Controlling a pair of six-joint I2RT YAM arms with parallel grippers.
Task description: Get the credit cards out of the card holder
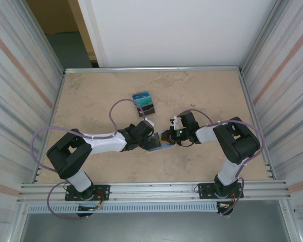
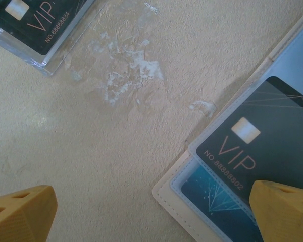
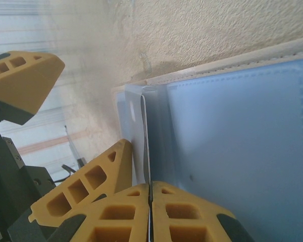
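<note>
Credit cards (image 2: 242, 166) lie tucked in the open card holder (image 2: 164, 195) on a rough beige table (image 2: 116, 151), between the two arms: a black card (image 2: 272, 121) lettered VIP, with a pale chip square, overlaps a teal card (image 2: 212, 196) speckled like a night sky. A second black VIP card (image 2: 35, 20) sits well apart in a clear hard case (image 2: 58, 60) farther back on the table.

The left gripper (image 2: 154, 209) hangs low over the holder's corner, its ribbed yellow fingers spread wide with nothing between them and one fingertip over the cards. The right gripper (image 3: 150, 191) is pinched tight on a thin pale leaf of the holder's lining, seen edge-on and standing up from the flat pale-blue page. The leaf looks like a pocket flap with a thumb notch, though whether a card sits inside it cannot be told.

The cards appear light, stiff, glossy and probably slippery, lying flush in stitched clear pockets with little edge to catch. The likeliest hold is an exposed corner or short edge, nipped across the two flat faces and drawn out along the pocket.

The holder, with its stitched tan rim and smooth vinyl-like lining, looks soft and light, apt to slide or fold unless pinned, a job the right-hand pinch seems to serve
</note>
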